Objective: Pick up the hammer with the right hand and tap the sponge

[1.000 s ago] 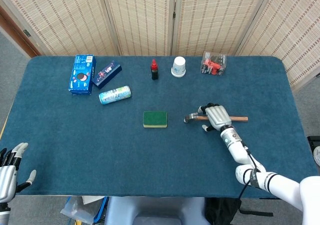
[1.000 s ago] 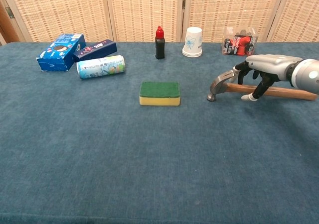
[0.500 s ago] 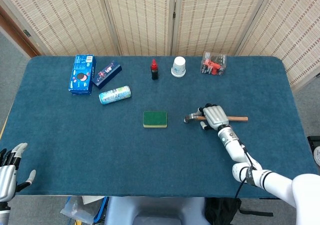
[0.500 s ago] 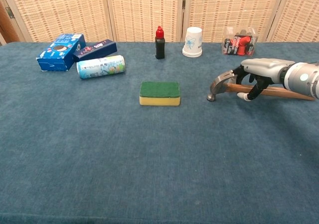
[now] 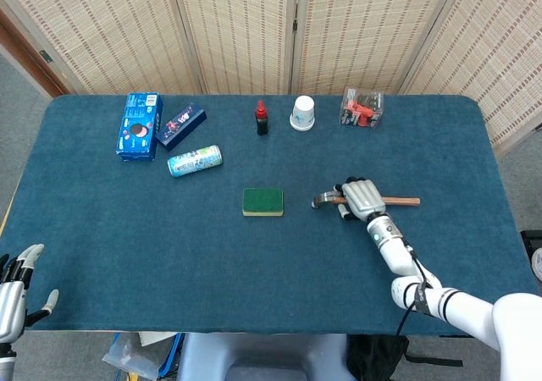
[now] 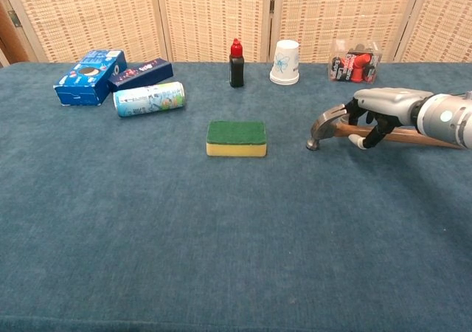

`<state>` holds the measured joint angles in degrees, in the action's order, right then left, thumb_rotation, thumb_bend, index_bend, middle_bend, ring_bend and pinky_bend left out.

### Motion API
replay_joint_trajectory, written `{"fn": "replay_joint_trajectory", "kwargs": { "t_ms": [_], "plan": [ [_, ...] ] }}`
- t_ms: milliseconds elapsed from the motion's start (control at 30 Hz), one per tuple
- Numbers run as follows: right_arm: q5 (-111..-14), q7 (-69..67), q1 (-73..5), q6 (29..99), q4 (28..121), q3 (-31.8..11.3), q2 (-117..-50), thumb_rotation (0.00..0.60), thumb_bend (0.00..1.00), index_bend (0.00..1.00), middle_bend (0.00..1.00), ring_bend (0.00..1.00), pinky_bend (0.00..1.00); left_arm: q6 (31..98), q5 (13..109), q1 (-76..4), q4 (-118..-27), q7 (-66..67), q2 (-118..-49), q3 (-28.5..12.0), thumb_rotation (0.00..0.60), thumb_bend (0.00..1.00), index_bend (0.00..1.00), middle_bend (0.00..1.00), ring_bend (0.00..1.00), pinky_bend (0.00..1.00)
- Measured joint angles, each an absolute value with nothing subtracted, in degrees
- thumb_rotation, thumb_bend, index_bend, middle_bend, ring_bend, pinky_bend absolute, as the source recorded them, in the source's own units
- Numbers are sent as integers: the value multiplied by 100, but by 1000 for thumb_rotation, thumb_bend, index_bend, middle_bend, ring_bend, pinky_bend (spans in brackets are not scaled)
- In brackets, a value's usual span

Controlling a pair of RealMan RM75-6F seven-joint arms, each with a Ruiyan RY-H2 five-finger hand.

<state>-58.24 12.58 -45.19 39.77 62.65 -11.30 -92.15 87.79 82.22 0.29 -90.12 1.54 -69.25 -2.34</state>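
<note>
The hammer (image 5: pixel 323 200) lies on the blue table, its metal head (image 6: pixel 324 125) pointing left and its wooden handle (image 5: pixel 405 201) running right. My right hand (image 5: pixel 362 196) lies over the handle just behind the head, fingers curled around it (image 6: pixel 383 109); the head still touches the cloth. The green and yellow sponge (image 5: pixel 262 201) sits flat to the left of the hammer head (image 6: pixel 236 138), a short gap away. My left hand (image 5: pixel 13 292) hangs at the table's near left corner, fingers apart, holding nothing.
Along the back stand a small dark bottle with a red cap (image 6: pixel 236 63), a white paper cup (image 6: pixel 285 62) and a clear box with red parts (image 6: pixel 355 61). Two blue boxes (image 6: pixel 90 76) and a lying can (image 6: pixel 149 98) are at the back left.
My right hand's fingers have curled tighter around the hammer handle and shifted slightly left. My left hand has hardly moved at the table's corner.
</note>
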Motion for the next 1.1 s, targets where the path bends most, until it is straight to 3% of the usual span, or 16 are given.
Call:
{"fn": "replay_joint_trajectory", "kwargs": {
  "t_ms": [300, 500, 833, 1100],
  "plan": [
    [-5707, 1361, -4550, 3949, 6251, -1081, -9243, 600, 533, 459, 505, 229, 224, 8749, 8182, 41, -8979, 123, -6936, -236, 600, 317, 82, 126, 135, 1],
    [-5574, 1415, -4592, 3879, 6199, -1072, -9280, 600, 619, 521, 551, 272, 224, 8727, 8122, 64, -8953, 110, -6941, -238, 600, 318, 82, 126, 134, 1],
    [-5753, 1178, -4456, 4078, 6368, -1041, -9173, 600, 719, 586, 612, 387, 225, 8716, 8073, 126, -8955, 112, -6949, -202, 600, 318, 82, 126, 134, 1],
    [-6129, 747, -4227, 4329, 6733, -997, -8872, 600, 753, 606, 634, 444, 284, 8727, 8101, 135, -8998, 132, -6931, -198, 600, 318, 82, 126, 135, 1]
  ]
}}
